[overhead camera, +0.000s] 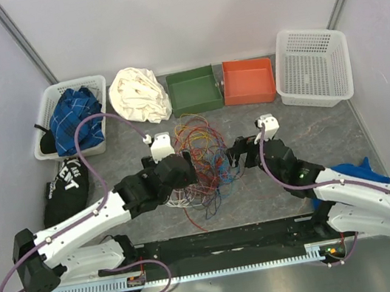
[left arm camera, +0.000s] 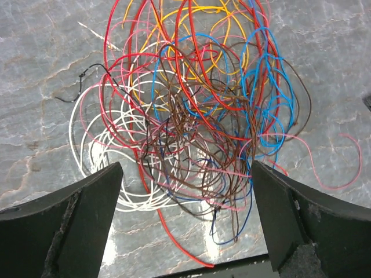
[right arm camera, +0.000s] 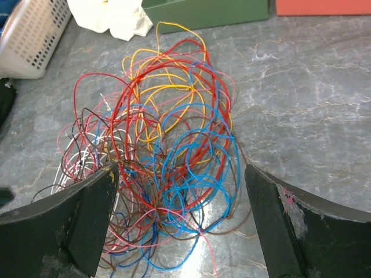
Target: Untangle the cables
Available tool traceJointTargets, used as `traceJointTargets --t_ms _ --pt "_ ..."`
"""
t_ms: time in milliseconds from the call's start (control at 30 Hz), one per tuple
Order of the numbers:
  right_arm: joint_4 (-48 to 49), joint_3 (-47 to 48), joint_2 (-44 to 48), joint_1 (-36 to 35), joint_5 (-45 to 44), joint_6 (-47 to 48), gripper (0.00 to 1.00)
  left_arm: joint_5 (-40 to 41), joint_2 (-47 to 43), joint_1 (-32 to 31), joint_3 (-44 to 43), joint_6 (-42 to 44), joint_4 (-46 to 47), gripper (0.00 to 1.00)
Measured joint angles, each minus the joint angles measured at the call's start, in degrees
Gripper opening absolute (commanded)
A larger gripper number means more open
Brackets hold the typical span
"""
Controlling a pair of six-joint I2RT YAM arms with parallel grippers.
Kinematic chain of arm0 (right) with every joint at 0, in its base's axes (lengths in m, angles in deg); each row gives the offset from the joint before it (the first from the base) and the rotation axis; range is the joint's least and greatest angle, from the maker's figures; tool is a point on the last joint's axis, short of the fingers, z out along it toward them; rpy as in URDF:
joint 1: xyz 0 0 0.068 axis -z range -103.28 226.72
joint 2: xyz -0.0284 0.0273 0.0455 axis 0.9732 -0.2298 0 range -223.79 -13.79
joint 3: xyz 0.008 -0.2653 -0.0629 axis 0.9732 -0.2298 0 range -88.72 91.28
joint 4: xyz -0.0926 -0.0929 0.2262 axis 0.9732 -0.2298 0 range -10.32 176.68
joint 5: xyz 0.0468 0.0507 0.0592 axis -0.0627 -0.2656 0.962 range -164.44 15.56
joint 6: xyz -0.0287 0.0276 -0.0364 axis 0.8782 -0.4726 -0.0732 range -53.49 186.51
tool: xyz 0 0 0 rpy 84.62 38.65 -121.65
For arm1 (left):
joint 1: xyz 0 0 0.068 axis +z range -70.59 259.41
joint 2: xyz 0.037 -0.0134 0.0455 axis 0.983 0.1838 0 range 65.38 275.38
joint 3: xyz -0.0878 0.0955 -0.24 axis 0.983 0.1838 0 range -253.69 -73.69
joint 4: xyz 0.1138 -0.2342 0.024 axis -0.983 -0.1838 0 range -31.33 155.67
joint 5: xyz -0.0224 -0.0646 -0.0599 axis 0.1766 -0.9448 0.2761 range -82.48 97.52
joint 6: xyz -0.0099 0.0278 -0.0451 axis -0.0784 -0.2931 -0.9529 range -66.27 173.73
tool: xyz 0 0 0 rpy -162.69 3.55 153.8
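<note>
Nearest the viewer, the left arm [overhead camera: 81, 225] and right arm [overhead camera: 352, 191] reach in from the near edge of the table [overhead camera: 327, 131]. Left jaws and right jaws both stand wide open, holding nothing, one on either side of the cables [overhead camera: 204, 156]. These lie in one tangled heap on the table, on the near side of the green tray [overhead camera: 195, 90]. Hazard: closing on the dense brown-and-pink core [left arm camera: 197, 150] would likely catch several strands together, and pulling would then tighten the knot or drag the whole heap. With both arms so near, a simultaneous reach risks collision.
</note>
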Motion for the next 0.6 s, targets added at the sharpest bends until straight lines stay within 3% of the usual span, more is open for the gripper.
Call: traceJointTargets --t_ms 233,367,600 --pt "0.4 -5.4 11.1 0.0 0.3 1.8 0.98 -5.9 5.4 8.7 0.0 0.0 4.2 0.90" --pt "0.3 -5.4 14.7 0.0 0.7 2.9 0.98 -11.1 10.7 15.0 0.0 -0.1 7.8 0.91" --pt "-2.5 -5.3 13.5 0.0 0.3 2.8 0.98 -17.4 18.8 15.5 -0.3 -0.2 14.4 0.90"
